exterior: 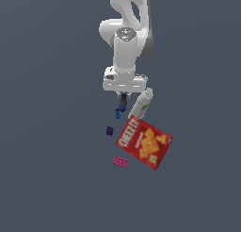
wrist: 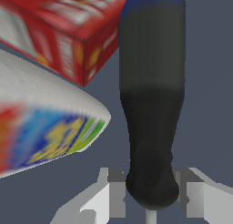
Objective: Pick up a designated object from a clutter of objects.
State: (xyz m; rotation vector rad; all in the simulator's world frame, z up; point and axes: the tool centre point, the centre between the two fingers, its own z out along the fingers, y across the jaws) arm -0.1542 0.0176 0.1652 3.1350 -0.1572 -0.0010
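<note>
The hand point(wrist: 150, 196) looked, I think, pinched on the black-blue item point(wrist: 152, 95), right beside the white bottle point(exterior: 141, 105), so a loose grip could've let it slip or clip the bottle.

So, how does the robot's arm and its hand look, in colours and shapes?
The arm is glossy white with rounded, bulky segments and a grey, shiny cap on one joint. It ends in a wide, flat white hand, box-like in shape. In the wrist view, the fingers are angular and light grey, with darker grey inner pads. No cables or markings are visible.
</note>
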